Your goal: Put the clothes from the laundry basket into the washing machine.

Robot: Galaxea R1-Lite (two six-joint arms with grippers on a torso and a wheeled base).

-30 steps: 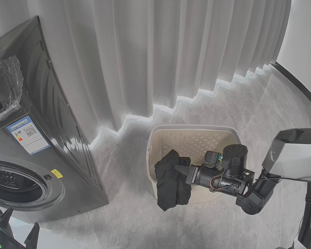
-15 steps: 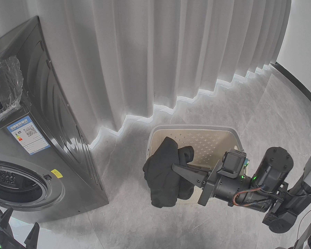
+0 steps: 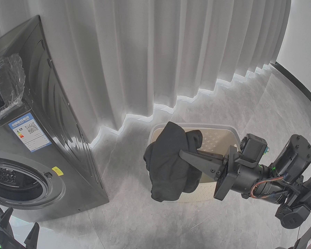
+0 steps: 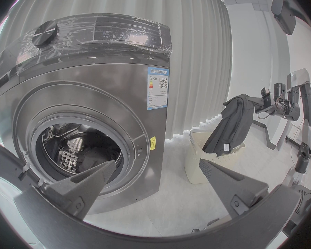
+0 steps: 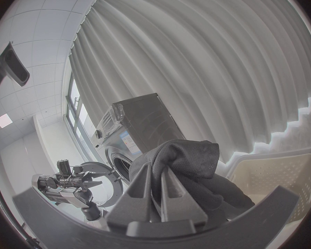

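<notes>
1. I note the garment (image 3: 169,163) is plain black.
2. Basket (image 3: 217,140): cream, with a star-cutout pattern.
3. Washing machine (image 3: 58,128): dark grey; I see a blue-and-white label (image 3: 30,132).
4. Curtain (image 3: 162,45): plain grey.
5. Floor (image 3: 128,218): grey, veined.

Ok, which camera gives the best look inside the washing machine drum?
The left wrist view: it faces the washing machine head-on, so the inside of the drum shows. The head view catches the opening at a slant. The right wrist view has it small and far, partly behind the black garment.

Left: washing machine (image 3: 41,139); right of it laundry basket (image 3: 231,130), before curtain (image 3: 162,45); garment (image 3: 169,163) above basket's left rim.
</notes>
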